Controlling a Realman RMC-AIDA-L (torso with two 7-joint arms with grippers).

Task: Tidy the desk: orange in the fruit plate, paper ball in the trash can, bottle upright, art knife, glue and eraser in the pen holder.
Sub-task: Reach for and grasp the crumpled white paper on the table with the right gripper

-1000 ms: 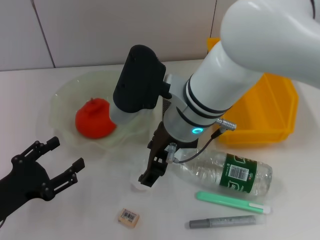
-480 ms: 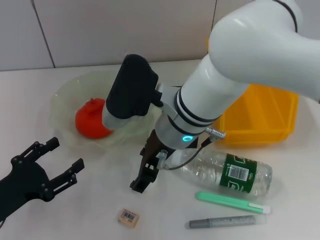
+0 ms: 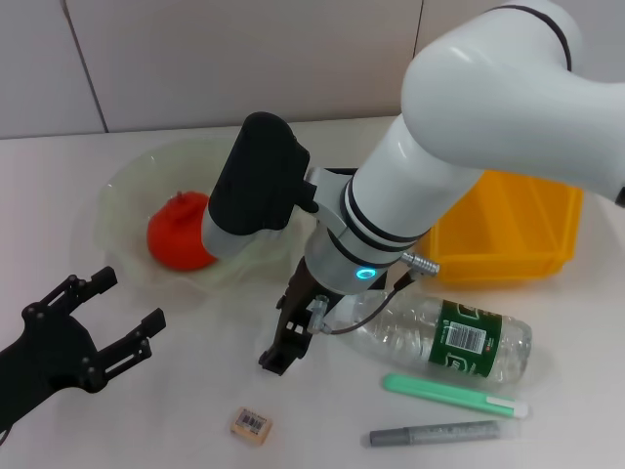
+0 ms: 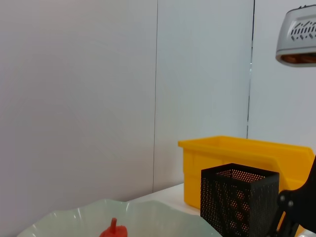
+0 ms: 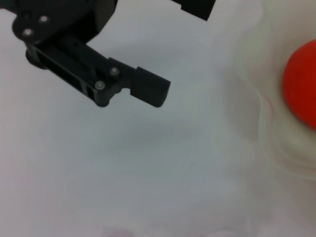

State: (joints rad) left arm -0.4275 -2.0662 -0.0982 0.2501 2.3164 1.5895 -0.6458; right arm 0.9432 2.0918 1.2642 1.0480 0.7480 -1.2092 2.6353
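Observation:
The orange (image 3: 179,231) lies in the pale-green fruit plate (image 3: 119,184); both also show in the left wrist view, the orange (image 4: 113,231) and the plate (image 4: 59,224). My right gripper (image 3: 280,354) is low over the table just in front of the plate, left of the lying bottle (image 3: 451,337). The paper ball is hidden. The eraser (image 3: 251,425) lies below the gripper. The green art knife (image 3: 454,394) and grey glue stick (image 3: 435,432) lie near the bottle. My left gripper (image 3: 125,303) is open and empty at the left. The pen holder (image 4: 238,206) stands before the trash can (image 3: 513,230).
The right arm's white body covers the middle of the table and hides the pen holder in the head view. In the right wrist view, the left gripper (image 5: 98,64) hangs over bare white table beside the plate's rim (image 5: 261,123).
My right gripper has moved down and to the left, over the spot where a small white lump lay. That lump no longer shows. The left arm has not moved.

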